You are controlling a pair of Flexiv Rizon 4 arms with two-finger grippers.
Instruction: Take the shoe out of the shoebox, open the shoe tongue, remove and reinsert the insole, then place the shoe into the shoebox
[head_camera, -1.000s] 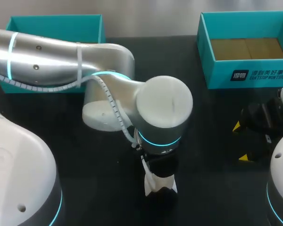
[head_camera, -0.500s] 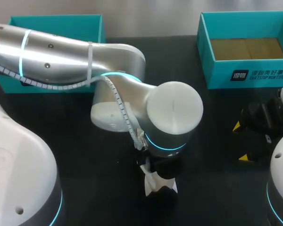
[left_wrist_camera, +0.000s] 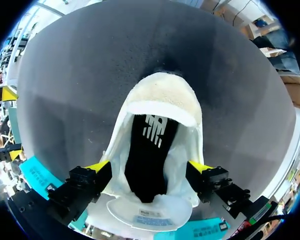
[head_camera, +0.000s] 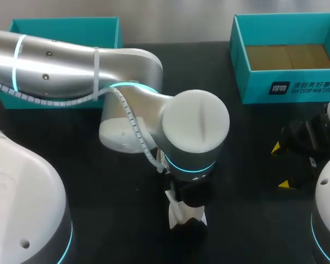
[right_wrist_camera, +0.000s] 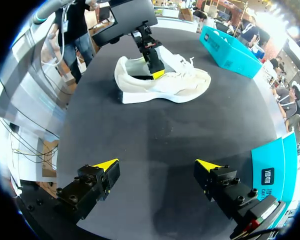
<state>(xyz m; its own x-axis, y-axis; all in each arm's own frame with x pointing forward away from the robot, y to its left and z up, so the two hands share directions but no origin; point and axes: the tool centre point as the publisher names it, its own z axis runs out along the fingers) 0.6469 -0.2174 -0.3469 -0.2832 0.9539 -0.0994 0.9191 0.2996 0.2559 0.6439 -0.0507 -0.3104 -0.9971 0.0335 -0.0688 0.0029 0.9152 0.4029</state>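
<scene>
A cream-white shoe (left_wrist_camera: pixel 162 100) lies on the black table, with a black insole (left_wrist_camera: pixel 147 150) inside it and the tongue folded back away from me. My left gripper (left_wrist_camera: pixel 149 167) hangs open over the shoe, one yellow tip at each side of it. In the head view my left arm's wrist (head_camera: pixel 195 129) hides most of the shoe (head_camera: pixel 186 215). The right wrist view shows the shoe (right_wrist_camera: pixel 165 82) lying ahead, with one of the left gripper's fingers (right_wrist_camera: pixel 152 62) at it. My right gripper (right_wrist_camera: pixel 157 167) stands open and empty, some way to the right (head_camera: pixel 283 165).
The open teal shoebox (head_camera: pixel 289 93), with a brown floor, stands at the back right. A second teal box part (head_camera: pixel 66 25) sits at the back left, behind my left arm. Bare black table lies between the shoe and my right gripper.
My left arm's wrist swung a little to the right and then came part of the way back. The shoe and my right arm have kept their places.
</scene>
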